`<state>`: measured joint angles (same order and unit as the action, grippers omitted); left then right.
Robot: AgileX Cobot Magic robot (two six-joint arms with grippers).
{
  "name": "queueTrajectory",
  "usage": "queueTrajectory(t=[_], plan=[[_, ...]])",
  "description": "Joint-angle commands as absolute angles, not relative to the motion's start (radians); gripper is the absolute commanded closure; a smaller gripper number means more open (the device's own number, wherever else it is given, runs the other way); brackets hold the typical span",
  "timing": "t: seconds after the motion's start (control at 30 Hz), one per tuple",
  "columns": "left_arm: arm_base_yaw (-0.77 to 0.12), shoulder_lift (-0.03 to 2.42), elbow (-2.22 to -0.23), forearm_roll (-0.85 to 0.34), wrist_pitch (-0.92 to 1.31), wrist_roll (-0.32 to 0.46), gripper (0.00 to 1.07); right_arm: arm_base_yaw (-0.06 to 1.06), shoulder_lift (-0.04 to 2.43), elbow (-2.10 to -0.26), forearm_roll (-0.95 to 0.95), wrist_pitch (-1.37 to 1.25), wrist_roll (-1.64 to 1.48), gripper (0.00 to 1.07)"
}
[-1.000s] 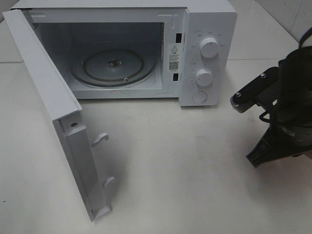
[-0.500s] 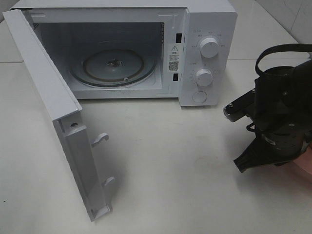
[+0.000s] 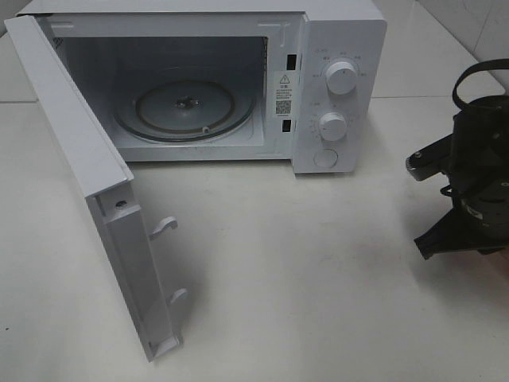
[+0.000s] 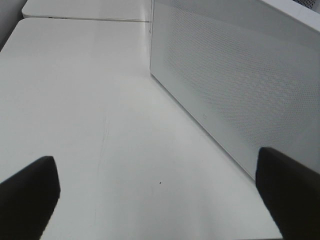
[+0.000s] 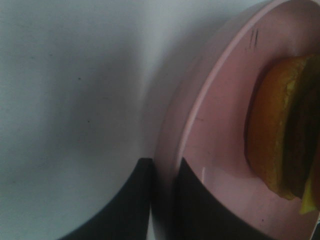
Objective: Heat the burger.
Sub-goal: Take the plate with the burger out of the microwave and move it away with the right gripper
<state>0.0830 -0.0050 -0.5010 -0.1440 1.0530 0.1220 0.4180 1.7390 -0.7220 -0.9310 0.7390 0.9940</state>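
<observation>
Exterior high view, from left to right: the door (image 3: pixel 87 199) of the white microwave (image 3: pixel 342 48) hangs wide open, and the glass tray (image 3: pixel 184 109) inside has nothing on it. Far right, the black right arm (image 3: pixel 477 183) sits low over the table (image 3: pixel 302 278). Left wrist view: the left claw (image 4: pixel 160 192) is spread wide, holding nothing, beside the door. Right wrist view: the right claw (image 5: pixel 162 192) pinches the rim of the pink plate (image 5: pixel 210 125). The burger (image 5: pixel 285 130) sits on that plate.

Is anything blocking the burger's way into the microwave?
Nothing visible does. The microwave door stands wide open, its glass turntable is bare, and the table in front is bare too. The burger sits on the pink plate whose rim the right pincer pinches.
</observation>
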Motion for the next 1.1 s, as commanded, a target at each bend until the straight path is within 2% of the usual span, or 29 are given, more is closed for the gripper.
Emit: queueTrajectory(t=[0.03, 0.23, 0.4, 0.47, 0.5, 0.53, 0.57, 0.6, 0.63, 0.7, 0.77, 1.1], plan=[[0.084, -0.03, -0.498, -0.149, 1.039, 0.117, 0.07, 0.397, 1.776, -0.723, -1.005, 0.788, 1.012, 0.97], [0.084, -0.03, -0.498, -0.149, 1.039, 0.117, 0.07, 0.397, 1.845, -0.723, -1.069, 0.797, 1.094, 0.96], [0.084, -0.03, -0.498, -0.149, 1.039, 0.117, 0.07, 0.397, 1.892, -0.723, -1.096, 0.794, 1.159, 0.91], [0.084, -0.03, -0.498, -0.149, 1.039, 0.117, 0.07, 0.397, 1.897, -0.723, -1.093, 0.784, 1.158, 0.8], [0.084, -0.03, -0.498, -0.149, 1.039, 0.117, 0.07, 0.397, 1.897, -0.723, -1.093, 0.784, 1.158, 0.8], [0.084, -0.03, -0.498, -0.149, 1.039, 0.117, 0.07, 0.397, 1.897, -0.723, -1.089, 0.781, 1.154, 0.71], [0.084, -0.03, -0.498, -0.149, 1.039, 0.117, 0.07, 0.397, 1.897, -0.723, -1.084, 0.781, 1.149, 0.66], [0.084, -0.03, -0.498, -0.149, 1.039, 0.117, 0.07, 0.397, 1.897, -0.723, -1.084, 0.781, 1.149, 0.66], [0.084, -0.03, -0.498, -0.149, 1.039, 0.117, 0.07, 0.399, 1.897, -0.723, -1.066, 0.783, 1.13, 0.56], [0.084, -0.03, -0.498, -0.149, 1.039, 0.117, 0.07, 0.4, 1.895, -0.723, -1.058, 0.783, 1.122, 0.52], [0.084, -0.03, -0.498, -0.149, 1.039, 0.117, 0.07, 0.4, 1.861, -0.725, -1.023, 0.779, 1.084, 0.41], [0.084, -0.03, -0.498, -0.149, 1.039, 0.117, 0.07, 0.4, 1.669, -0.725, -0.866, 0.78, 0.918, 0.4]])
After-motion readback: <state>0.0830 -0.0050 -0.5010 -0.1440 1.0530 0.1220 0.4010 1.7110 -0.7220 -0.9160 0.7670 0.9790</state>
